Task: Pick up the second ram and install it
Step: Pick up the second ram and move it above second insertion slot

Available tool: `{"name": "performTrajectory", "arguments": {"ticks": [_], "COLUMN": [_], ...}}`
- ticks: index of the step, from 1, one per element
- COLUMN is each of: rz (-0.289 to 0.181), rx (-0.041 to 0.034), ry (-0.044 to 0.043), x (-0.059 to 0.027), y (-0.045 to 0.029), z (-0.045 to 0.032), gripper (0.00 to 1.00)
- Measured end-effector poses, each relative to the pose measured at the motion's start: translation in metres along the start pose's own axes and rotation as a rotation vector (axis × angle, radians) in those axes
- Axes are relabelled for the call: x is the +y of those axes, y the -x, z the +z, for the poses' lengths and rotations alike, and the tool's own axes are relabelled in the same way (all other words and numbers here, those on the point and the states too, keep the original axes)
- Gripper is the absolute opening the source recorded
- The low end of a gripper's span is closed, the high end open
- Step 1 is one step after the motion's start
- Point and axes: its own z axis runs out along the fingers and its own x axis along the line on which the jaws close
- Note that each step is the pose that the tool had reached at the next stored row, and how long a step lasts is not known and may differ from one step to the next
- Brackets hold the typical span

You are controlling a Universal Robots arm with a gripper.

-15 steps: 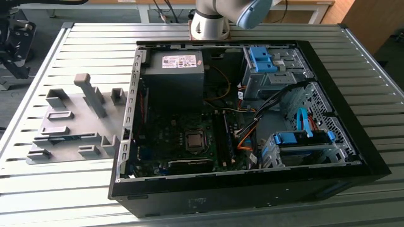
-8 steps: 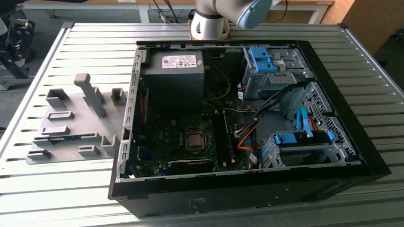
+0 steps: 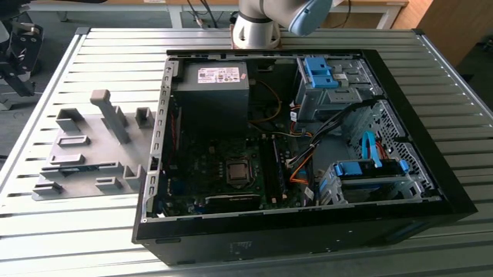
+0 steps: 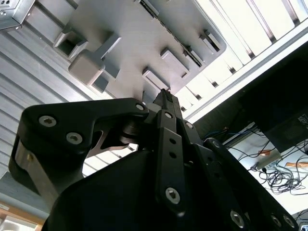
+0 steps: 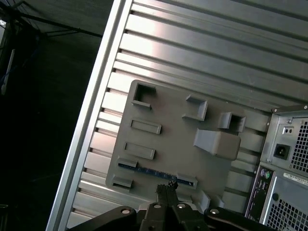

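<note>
The second ram [image 5: 153, 172] is a thin dark strip lying in its holder near one edge of the gray holder plate [image 5: 173, 139]. In the exterior view the ram [image 3: 83, 168] sits on that plate [image 3: 92, 130] at the exterior view's left of the open computer case [image 3: 292, 133]. My gripper [image 5: 163, 188] hangs well above the plate, over the ram's strip, with its two fingers pressed together and nothing between them. In the second wrist view the gripper [image 4: 164, 93] points down at the plate's blocks [image 4: 86, 65].
The holder plate carries several raised gray blocks, one a tall post [image 3: 112, 115]. Inside the case lie the motherboard [image 3: 231, 170], orange and black cables [image 3: 304, 156] and blue drive brackets [image 3: 370, 168]. The arm's base [image 3: 258, 26] stands behind the case on the slatted metal table [image 3: 92, 231].
</note>
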Motion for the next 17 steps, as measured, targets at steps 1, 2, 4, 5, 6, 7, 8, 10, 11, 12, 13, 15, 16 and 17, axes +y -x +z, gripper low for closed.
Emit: {"name": "performTrajectory", "arguments": {"ticks": [1,2,4,5,6,7,8,10,11,12,13,15,16,17], "rz": [0.0,-0.001,-0.007,-0.017,-0.03,-0.045,-0.062,-0.097,-0.115,-0.133,-0.15,-0.184,-0.201,-0.218], "rx": [0.0,0.0,0.0003,0.0007,0.0012,0.0018,0.0026,0.004,0.0047,0.0055,0.0063,0.0078,0.0085,0.0093], "ry": [0.0,0.0,-0.0001,-0.0002,-0.0003,-0.0004,-0.0006,-0.0009,-0.0011,-0.0013,-0.0015,-0.0021,-0.0025,-0.0028], "x": [0.0,0.0,0.0,0.0,0.0,0.0,0.0,0.0,0.0,0.0,0.0,0.0,-0.0001,-0.0001], "y": [0.0,0.0,0.0,0.0,0.0,0.0,0.0,0.0,0.0,0.0,0.0,0.0,0.0,0.0], "z": [0.0,0.0,0.0,0.0,0.0,0.0001,0.0001,0.0002,0.0002,0.0002,0.0002,0.0003,0.0003,0.0004], "gripper": [0.11,0.11,0.11,0.11,0.11,0.11,0.11,0.11,0.11,0.11,0.11,0.11,0.11,0.11]}}
